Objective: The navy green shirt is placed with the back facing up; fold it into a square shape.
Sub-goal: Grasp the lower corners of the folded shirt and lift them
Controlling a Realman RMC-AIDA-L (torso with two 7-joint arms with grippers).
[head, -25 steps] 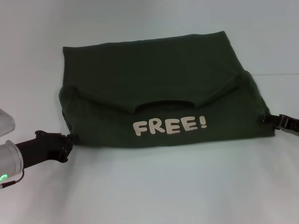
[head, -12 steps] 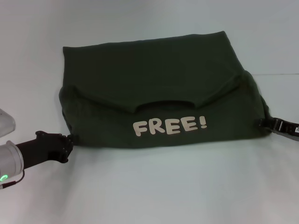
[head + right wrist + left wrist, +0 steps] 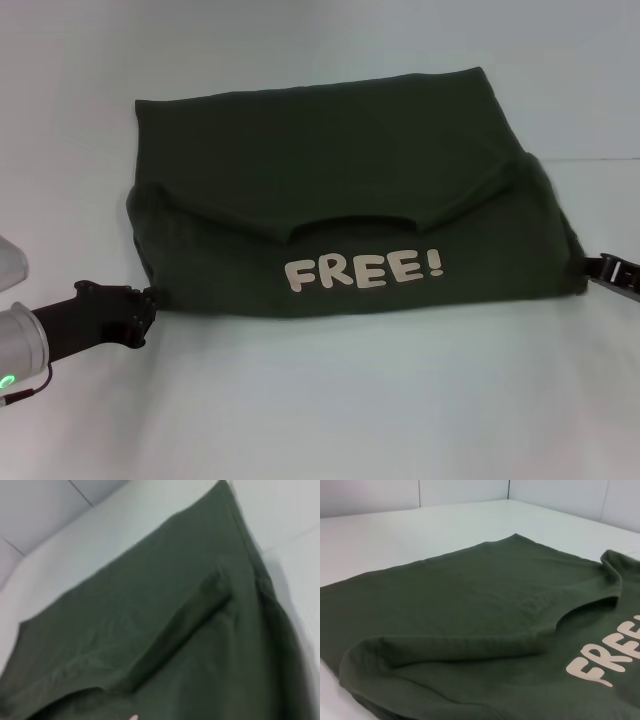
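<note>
Dark olive-green navy green shirt (image 3: 340, 190), plain fabric apart from cream block letters "FREE!" (image 3: 363, 269) printed on front; white table (image 3: 330, 400) beneath; black left gripper (image 3: 148, 300) on silver-grey arm, small green light; black right gripper (image 3: 592, 266).

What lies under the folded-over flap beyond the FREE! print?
The rest of the shirt runs out from under the flap toward the near side, flat on the table. What the flap covers cannot be seen. Left gripper and right gripper sit at the shirt's near corners.
</note>
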